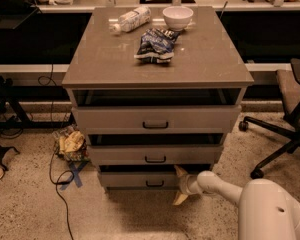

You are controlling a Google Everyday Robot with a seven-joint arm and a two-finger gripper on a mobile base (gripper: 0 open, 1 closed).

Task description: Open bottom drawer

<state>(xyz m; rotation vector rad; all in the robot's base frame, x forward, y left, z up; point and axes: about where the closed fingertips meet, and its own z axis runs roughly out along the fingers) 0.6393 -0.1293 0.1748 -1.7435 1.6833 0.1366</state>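
The bottom drawer [135, 179] is the lowest and narrowest of three grey-beige fronts, with a small black bar handle [155, 183]. A dark gap shows above its front panel. My gripper [180, 185] is at the drawer's right end, to the right of the handle. It is open, one finger pointing up at the drawer's top edge and the other down toward the floor. The white arm [217, 184] comes in from the lower right.
The cabinet top [105, 59] carries a plastic bottle [131, 20], a white bowl [178, 17] and a snack bag [154, 43]. A black office chair [285, 124] stands at the right. A crumpled bag [71, 145] and cables [57, 184] lie on the floor at the left.
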